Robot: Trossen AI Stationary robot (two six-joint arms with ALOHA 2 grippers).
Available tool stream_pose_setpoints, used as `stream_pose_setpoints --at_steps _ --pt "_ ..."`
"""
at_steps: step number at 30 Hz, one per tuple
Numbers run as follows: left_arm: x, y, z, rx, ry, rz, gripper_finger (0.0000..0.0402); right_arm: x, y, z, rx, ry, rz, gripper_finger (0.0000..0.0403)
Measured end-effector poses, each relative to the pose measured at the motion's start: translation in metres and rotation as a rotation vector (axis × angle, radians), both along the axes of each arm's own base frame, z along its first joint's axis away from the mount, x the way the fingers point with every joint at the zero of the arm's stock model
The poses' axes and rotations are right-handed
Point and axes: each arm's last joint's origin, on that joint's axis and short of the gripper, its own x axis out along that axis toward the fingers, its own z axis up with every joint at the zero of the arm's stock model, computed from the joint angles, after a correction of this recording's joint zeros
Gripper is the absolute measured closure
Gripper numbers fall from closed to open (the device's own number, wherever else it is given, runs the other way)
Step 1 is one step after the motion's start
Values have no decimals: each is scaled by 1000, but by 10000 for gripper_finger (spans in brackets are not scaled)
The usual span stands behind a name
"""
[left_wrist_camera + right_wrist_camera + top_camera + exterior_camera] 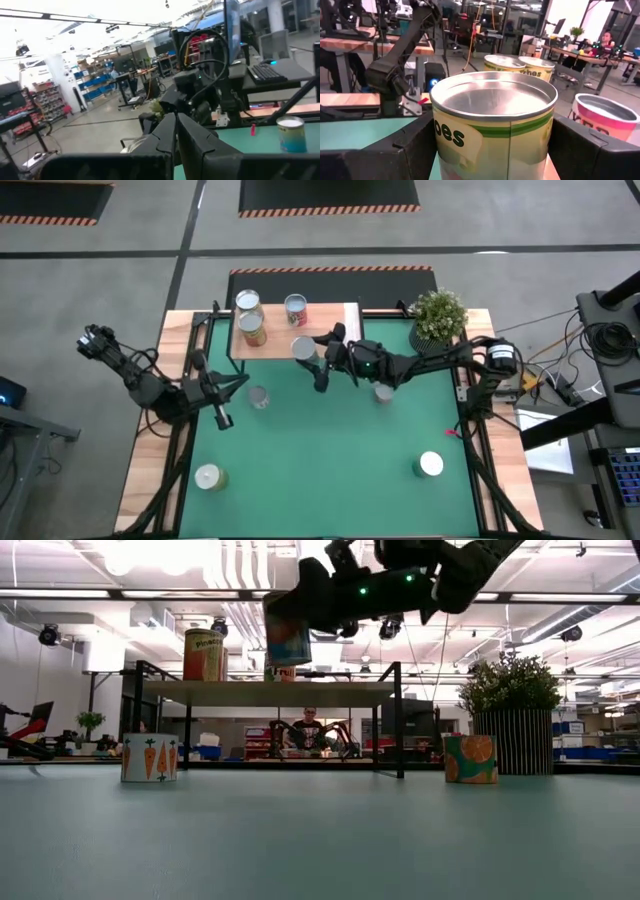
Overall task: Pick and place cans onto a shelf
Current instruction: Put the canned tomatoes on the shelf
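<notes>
We have the right end effector (312, 358) clamped on a silvery-topped cylindrical tin with a green-and-cream label (495, 125), one dark finger (407, 152) pressed against each side of the wall. In the low view the tin (287, 635) hangs clear of the green-matted bench (330, 470), a little above the top of the light wooden shelf on thin black legs (345, 320). The shelf lies just beyond the right end effector and already bears three tins: two yellow-labelled ones (250, 318) stacked or close together, and a pink-labelled one (296, 309).

We judge the held tin stiff and smooth-sided, so it may slip if squeezed lightly. It is probably light to moderate in weight. Gripping across the mid-wall, as now, looks sound; the rim offers little purchase.

Other tins stand on the bench: a grey-topped one (259, 396) near the left end effector (222, 415), one (383, 391) just under the right arm, a white-topped one (430, 464) and a pale one (208, 477) well apart, toward the near edge. The left end effector rests fully closed and empty, off to the side of the shelf.
</notes>
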Motion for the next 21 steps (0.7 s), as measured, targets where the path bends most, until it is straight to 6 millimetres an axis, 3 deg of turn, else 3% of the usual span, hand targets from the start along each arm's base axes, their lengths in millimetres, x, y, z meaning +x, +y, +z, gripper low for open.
stream_pose_setpoints --at_steps 8,21 --pt "0 1 -1 -29 5 55 402 18 -18 6 29 -46 -43 103" --pt "0 1 -3 -45 10 55 402 42 -31 -13 54 -34 -136 103"
